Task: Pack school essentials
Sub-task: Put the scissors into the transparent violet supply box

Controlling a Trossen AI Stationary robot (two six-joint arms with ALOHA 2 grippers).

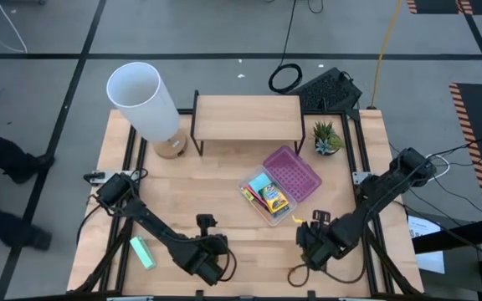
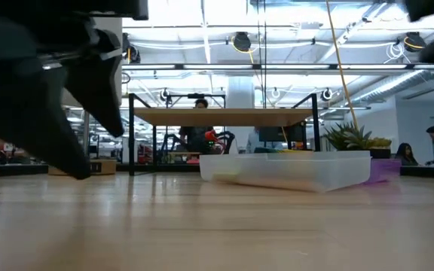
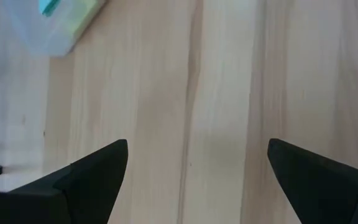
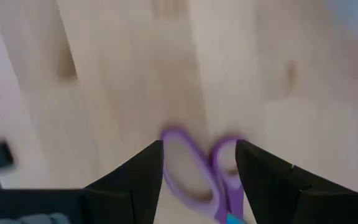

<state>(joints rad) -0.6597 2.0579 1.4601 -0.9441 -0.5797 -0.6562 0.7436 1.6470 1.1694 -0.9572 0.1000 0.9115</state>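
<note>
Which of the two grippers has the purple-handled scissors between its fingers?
The right gripper: the purple-handled scissors lie between its fingers; the left gripper shows only bare wood.

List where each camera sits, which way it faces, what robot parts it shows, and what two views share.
High view: overhead, facing straight down on the wooden table; both arms show, with the clear plastic box mid-table.
Low view: at tabletop height, facing level across to the clear plastic box and the room; a dark arm part looms.
Left wrist view: on the left arm, facing bare wood; left end effector open.
Right wrist view: on the right arm, facing down; right end effector straddles the purple-handled scissors.
Shared: high and low views both show the box.
</note>
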